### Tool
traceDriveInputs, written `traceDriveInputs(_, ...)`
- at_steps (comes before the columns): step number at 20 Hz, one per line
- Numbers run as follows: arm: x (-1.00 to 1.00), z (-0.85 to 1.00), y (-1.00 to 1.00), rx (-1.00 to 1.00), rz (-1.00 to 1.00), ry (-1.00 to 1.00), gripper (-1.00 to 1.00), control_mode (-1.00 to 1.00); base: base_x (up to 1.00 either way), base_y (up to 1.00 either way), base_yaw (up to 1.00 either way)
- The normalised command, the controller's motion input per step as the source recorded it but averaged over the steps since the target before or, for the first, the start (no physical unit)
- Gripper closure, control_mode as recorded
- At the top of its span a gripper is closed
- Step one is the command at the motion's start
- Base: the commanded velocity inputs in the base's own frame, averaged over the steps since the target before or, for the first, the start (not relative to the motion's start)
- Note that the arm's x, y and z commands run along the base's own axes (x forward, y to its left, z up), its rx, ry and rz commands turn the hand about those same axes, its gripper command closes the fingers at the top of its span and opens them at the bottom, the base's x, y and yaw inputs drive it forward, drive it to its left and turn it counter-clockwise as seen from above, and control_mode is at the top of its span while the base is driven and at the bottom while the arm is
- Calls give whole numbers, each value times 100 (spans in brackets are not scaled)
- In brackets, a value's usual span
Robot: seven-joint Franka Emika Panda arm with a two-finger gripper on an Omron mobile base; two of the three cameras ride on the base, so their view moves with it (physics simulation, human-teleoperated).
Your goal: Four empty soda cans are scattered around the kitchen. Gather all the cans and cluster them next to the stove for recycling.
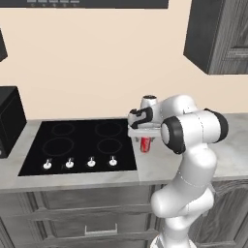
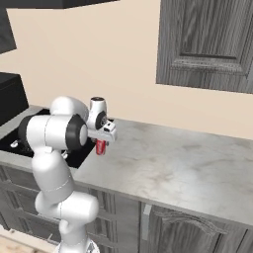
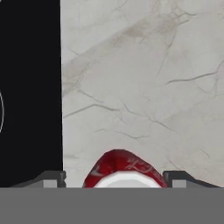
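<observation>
The arm reaches over the grey marble counter point(image 2: 163, 163), hand pointing straight down just past the right edge of the black stove point(image 1: 77, 143). Under the gripper point(image 3: 114, 179) stands one red soda can point(image 1: 146, 144), upright on the counter, close beside the stove's right edge and nearer the counter's front than the wall. Look at the hand view: the two dark fingertips point(image 3: 51, 179) sit either side of the can's silver top, with a visible gap only between the left tip and the red wall, so the pincer is released and nothing is clamped. In the right base view the can point(image 2: 101, 147) stands on the marble just right of the cooktop. Dark cabinets hang above.
</observation>
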Motion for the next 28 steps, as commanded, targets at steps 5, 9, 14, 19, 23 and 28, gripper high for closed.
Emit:
traceDriveInputs(5,-8,0,0,0,0,0,-100,-100,0,0,0)
traceDriveInputs(9,-16,2,0,0,0,-7,-100,-100,0,0,0)
traceDriveInputs(14,-22,50,0,0,0,-12,-100,-100,0,0,0)
traceDriveInputs(19,-34,78,0,0,0,-9,-100,-100,0,0,0)
traceDriveInputs(23,-59,77,0,0,0,-5,-100,-100,0,0,0)
traceDriveInputs(28,-92,63,-5,0,0,-6,-100,-100,0,0,0)
